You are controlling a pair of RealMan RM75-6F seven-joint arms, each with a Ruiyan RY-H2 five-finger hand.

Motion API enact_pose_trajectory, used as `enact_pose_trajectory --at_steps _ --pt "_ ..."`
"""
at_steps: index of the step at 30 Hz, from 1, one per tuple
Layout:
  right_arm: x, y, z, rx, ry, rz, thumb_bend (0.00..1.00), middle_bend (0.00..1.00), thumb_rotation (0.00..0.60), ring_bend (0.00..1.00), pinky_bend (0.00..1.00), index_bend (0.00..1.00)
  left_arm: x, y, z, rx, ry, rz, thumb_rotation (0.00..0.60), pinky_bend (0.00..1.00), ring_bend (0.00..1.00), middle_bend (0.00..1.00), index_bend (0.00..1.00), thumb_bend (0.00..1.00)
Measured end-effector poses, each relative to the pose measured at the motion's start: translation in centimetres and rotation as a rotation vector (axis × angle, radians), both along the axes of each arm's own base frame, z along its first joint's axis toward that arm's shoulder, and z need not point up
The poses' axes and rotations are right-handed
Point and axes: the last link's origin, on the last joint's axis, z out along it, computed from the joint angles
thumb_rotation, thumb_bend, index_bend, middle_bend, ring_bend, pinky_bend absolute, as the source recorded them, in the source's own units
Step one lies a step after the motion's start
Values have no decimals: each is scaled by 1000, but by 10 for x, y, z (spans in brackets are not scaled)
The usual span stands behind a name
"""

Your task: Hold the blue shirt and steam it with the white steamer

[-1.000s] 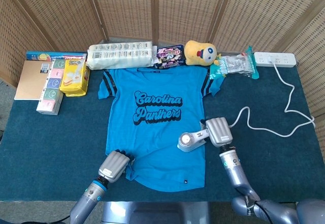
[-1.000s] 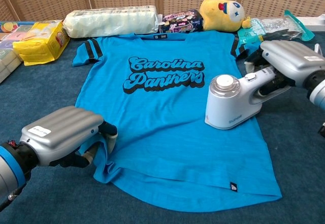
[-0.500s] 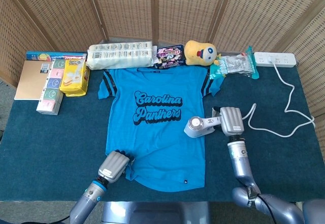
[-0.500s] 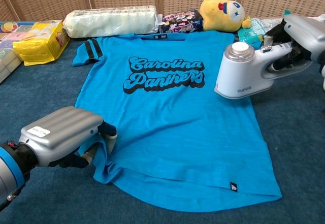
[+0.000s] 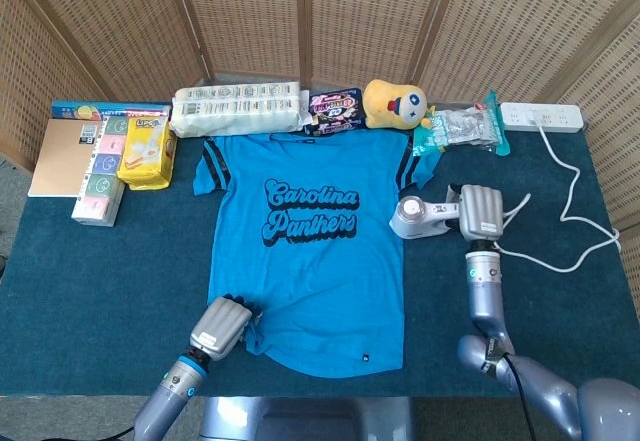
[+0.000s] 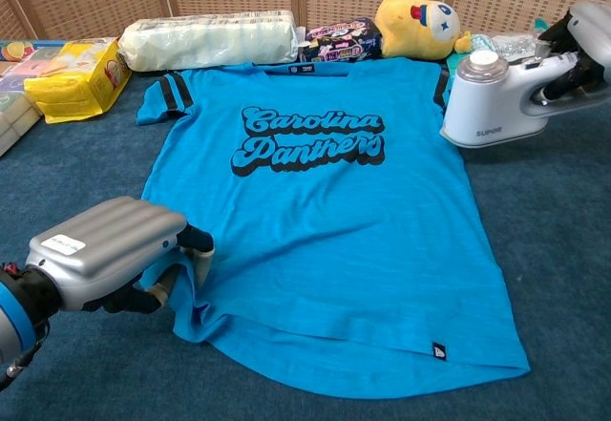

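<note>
- We see the blue shirt [image 5: 308, 251] lying flat on the dark blue table [image 5: 90, 281], with its neck toward the far side and the words "Carolina Panthers" on the front.
- The left hand [image 5: 222, 328] grips the near left corner of the shirt's bottom edge. In the chest view its fingers [image 6: 196, 242] curl around a bunched bit of the cloth.
- The right hand [image 5: 480, 213] holds the white steamer [image 5: 421, 218] by its handle. The fingers are wrapped tight around it.
- The steamer is at the right edge of the shirt, close to the right sleeve. It is held in the air, not resting on the cloth.
- A white cord [image 5: 560, 223] runs from near the right hand across the table to a white power strip [image 5: 541, 116] at the far right corner.
- Along the far side of the table we see a yellow plush toy [image 5: 392, 102], a dark snack bag [image 5: 333, 111], a long clear pack of white things [image 5: 236, 108] and a yellow packet [image 5: 146, 150].
- A brown notebook [image 5: 60, 159] lies at the far left.
</note>
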Motion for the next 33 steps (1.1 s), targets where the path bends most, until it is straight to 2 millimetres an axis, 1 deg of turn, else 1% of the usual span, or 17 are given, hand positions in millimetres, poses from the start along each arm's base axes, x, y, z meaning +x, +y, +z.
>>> enact_pose_trajectory --at_steps 10,15,18,21,23,26,33 --pt "-33 -16 13 -68 21 -114 349 683 600 695 614 712 3 0 -3 -8 3 -4 600 489 483 544 520 654" --pt "-42 -22 11 -84 26 -170 346 663 600 662 575 673 2 1 -4 -10 8 -2 600 489 483 544 521 654" --pt "-45 -24 6 -86 26 -201 339 636 600 633 549 633 1 2 -3 -8 10 1 600 490 483 544 520 655" --pt "-48 -24 1 -80 30 -225 330 560 600 548 489 556 1 2 -3 -7 8 2 600 490 483 544 520 655" --pt "-49 -25 -2 -71 34 -238 318 462 600 429 398 456 0 2 -3 -7 8 3 600 490 483 544 520 655" --pt "-49 -26 -5 -56 30 -255 308 360 600 317 308 345 -1 2 -3 -8 9 4 600 489 483 544 521 655" --pt "-48 -25 -8 -44 37 -239 294 252 600 199 217 187 -1 3 -3 -7 8 3 600 478 483 544 520 655"
